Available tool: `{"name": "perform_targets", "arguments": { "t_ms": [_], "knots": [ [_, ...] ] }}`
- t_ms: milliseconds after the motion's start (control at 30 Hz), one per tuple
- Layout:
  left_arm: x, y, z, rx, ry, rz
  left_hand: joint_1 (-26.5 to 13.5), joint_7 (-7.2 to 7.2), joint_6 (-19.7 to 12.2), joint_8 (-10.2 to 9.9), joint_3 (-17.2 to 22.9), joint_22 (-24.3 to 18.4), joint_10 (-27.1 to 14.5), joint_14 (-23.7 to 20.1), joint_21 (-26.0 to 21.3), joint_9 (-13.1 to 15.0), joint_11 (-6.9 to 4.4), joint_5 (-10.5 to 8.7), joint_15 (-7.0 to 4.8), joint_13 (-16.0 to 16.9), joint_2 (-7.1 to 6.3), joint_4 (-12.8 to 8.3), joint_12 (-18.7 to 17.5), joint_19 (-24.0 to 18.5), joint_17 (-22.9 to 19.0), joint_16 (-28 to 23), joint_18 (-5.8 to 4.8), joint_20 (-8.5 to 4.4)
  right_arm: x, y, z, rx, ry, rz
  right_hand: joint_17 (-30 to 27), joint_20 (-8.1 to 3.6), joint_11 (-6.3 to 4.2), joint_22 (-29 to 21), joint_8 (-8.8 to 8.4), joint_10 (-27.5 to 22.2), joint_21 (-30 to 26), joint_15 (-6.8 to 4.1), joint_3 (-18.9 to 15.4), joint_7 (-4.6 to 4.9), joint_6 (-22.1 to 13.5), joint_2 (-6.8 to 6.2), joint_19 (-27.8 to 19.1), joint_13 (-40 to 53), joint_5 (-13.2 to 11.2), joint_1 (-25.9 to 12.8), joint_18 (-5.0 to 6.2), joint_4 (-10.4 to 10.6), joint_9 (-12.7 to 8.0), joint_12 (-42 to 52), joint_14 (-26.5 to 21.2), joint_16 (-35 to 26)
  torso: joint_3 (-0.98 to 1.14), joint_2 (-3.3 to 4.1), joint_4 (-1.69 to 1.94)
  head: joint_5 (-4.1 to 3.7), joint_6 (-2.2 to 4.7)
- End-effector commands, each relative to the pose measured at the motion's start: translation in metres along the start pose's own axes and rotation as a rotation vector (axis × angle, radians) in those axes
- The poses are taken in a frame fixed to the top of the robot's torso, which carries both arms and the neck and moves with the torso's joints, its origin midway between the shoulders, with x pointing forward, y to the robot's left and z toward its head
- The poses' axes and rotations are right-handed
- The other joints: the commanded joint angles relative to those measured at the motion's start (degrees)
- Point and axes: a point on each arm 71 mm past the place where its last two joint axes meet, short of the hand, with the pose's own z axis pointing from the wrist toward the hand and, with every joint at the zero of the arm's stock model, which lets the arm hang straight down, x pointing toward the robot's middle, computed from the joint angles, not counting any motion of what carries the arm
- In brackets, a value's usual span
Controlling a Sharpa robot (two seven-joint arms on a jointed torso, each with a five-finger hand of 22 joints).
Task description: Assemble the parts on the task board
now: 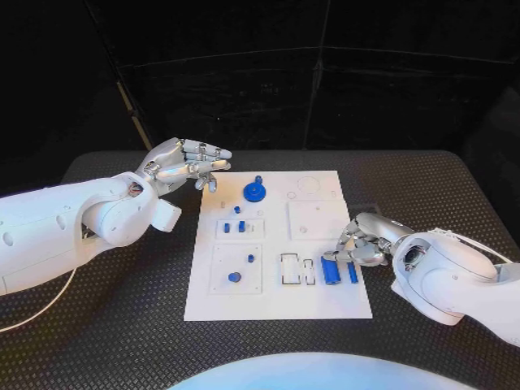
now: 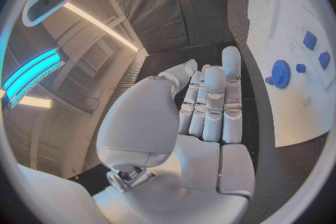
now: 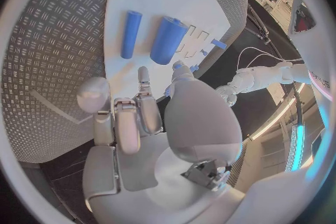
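Checker-plate rubber, black and ridged in a diamond tread, covers the table (image 1: 119,341), and on its middle lies the task board (image 1: 278,301), a flat, smooth white rectangular plate with shallow square panels and small cut-outs. Near the board's far end sits a round blue gear (image 1: 254,192) with a toothed rim and a knob at its centre; the left wrist view shows those teeth clearly. Small blue blocks (image 1: 241,227) stand in a square panel just nearer than the gear, and a short round blue peg (image 1: 235,277) sits in the lower left panel. At the board's right side, toward its near end, lie two smooth blue cylinders side by side: a thick blue cylinder (image 3: 168,40) and, just beside it, a thin blue rod (image 3: 129,33). The right hand (image 1: 360,244), silver and segmented, hovers at these cylinders with its fingers curled down toward the thick one; whether it touches or holds the cylinder I cannot tell. The left hand (image 1: 190,166) is raised off the board's far left corner, fingers partly bent and held loosely together, holding nothing.
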Motion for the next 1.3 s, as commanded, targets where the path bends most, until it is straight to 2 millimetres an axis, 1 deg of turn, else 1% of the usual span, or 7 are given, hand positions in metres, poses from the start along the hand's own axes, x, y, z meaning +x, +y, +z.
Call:
{"name": "perform_targets", "arguments": {
  "t_ms": [33, 200, 533, 867, 1133, 1200, 1300],
  "knots": [
    [0.001, -0.001, 0.000, 0.007, 0.005, -0.007, -0.16, 0.15, -0.15, 0.24, -0.29, -0.05, -0.26, -0.28, -0.27, -0.01, -0.07, -0.11, 0.09, 0.05, 0.37, -0.10, 0.29, -0.21, -0.04, -0.28, 0.86, 0.15, 0.003, 0.001, 0.000, 0.003, 0.022, -0.033, 13.19, -0.04, -0.04, 0.08, 0.44, 0.47, 0.23, -0.33, -0.42, -0.36, -0.12, -0.05, 0.41, 0.17, -0.06, -0.82, -0.88, -0.01, 0.29, 0.36, 5.56, 0.24, 0.08, 0.04, -0.06, 0.01, -0.12],
    [0.000, -0.001, -0.001, 0.005, 0.005, -0.008, -0.16, 0.15, -0.15, 0.24, -0.29, -0.05, -0.26, -0.28, -0.27, -0.01, -0.07, -0.11, 0.09, 0.05, 0.37, -0.10, 0.29, -0.21, -0.04, -0.28, 0.86, 0.15, 0.006, 0.000, 0.001, 0.006, 0.046, -0.045, 13.23, -0.10, -0.13, 0.19, 0.92, 0.54, 0.28, -0.41, -0.67, -0.48, -0.05, 0.04, 0.45, 0.35, -0.10, -1.05, -0.90, -0.02, 0.73, 0.41, 5.57, 0.26, 0.03, 0.06, -0.05, -0.02, -0.15],
    [0.000, -0.001, -0.001, 0.001, 0.007, -0.009, -0.18, 0.15, -0.15, 0.25, -0.31, -0.07, -0.27, -0.27, -0.29, -0.01, -0.07, -0.11, 0.09, 0.06, 0.38, -0.11, 0.32, -0.20, -0.01, -0.25, 0.86, 0.15, 0.016, -0.001, 0.000, 0.007, 0.090, -0.091, 13.22, -0.20, -0.28, 0.31, 1.70, 0.58, 0.32, -0.53, -1.02, -0.67, 0.02, 0.18, 0.48, 0.54, -0.43, -1.42, -0.92, -0.01, 1.46, 0.41, 5.56, 0.25, 0.05, 0.05, -0.03, 0.00, -0.37],
    [-0.001, -0.001, -0.001, -0.004, 0.009, -0.010, -0.22, 0.16, -0.16, 0.25, -0.35, -0.09, -0.30, -0.28, -0.31, -0.01, -0.05, -0.12, 0.10, 0.05, 0.37, -0.10, 0.33, -0.19, -0.07, -0.27, 0.86, 0.15, 0.022, 0.003, 0.000, -0.007, 0.104, -0.103, 13.24, -0.30, -0.44, 0.59, 2.43, 0.63, 0.43, -0.65, -1.15, -0.86, 0.15, 0.25, 0.54, 0.70, -0.59, -1.22, -0.96, -0.09, 2.14, 0.40, 5.57, 0.26, 0.06, 0.06, -0.13, 0.05, -0.53],
    [0.000, 0.000, -0.001, -0.006, 0.011, -0.010, -0.24, 0.17, -0.17, 0.25, -0.37, -0.10, -0.31, -0.29, -0.32, -0.02, -0.05, -0.13, 0.10, 0.05, 0.37, -0.10, 0.34, -0.19, -0.10, -0.28, 0.86, 0.15, 0.023, 0.006, 0.001, -0.020, 0.078, -0.098, 13.11, -0.35, -0.50, 0.57, 2.74, 0.56, 0.40, -0.71, -1.30, -0.91, 0.02, 0.04, 0.51, 0.65, -0.69, -1.06, -0.96, -0.06, 2.49, 0.29, 5.54, 0.21, 0.00, 0.03, 0.06, -0.10, -0.53],
    [-0.001, 0.000, -0.001, -0.006, 0.011, -0.011, -0.32, 0.19, -0.19, 0.25, -0.41, -0.12, -0.34, -0.28, -0.33, -0.02, -0.03, -0.14, 0.11, 0.05, 0.37, -0.07, 0.35, -0.18, -0.08, -0.26, 0.85, 0.16, 0.023, 0.007, 0.001, -0.024, 0.064, -0.098, 13.05, -0.39, -0.48, 0.47, 3.06, 0.35, 0.32, -0.73, -1.77, -0.89, -0.45, -0.43, 0.41, 0.40, -1.59, -1.73, -0.96, 0.03, 2.95, -0.01, 5.52, 0.18, 0.01, 0.03, 0.10, -0.08, -0.52],
    [-0.001, 0.000, -0.001, -0.007, 0.010, -0.010, -0.33, 0.19, -0.19, 0.25, -0.41, -0.12, -0.34, -0.28, -0.33, -0.02, -0.03, -0.14, 0.11, 0.05, 0.37, -0.07, 0.35, -0.18, -0.08, -0.26, 0.85, 0.16, 0.021, 0.008, 0.001, -0.032, 0.044, -0.106, 13.08, -0.39, -0.41, 0.37, 3.62, 0.18, 0.22, -0.70, -2.54, -0.85, -1.16, -1.16, 0.30, 0.30, -5.19, -4.54, -0.95, 0.13, 3.73, -0.29, 5.53, 0.18, 0.02, 0.02, 0.04, 0.01, -0.53]
  ]
}}
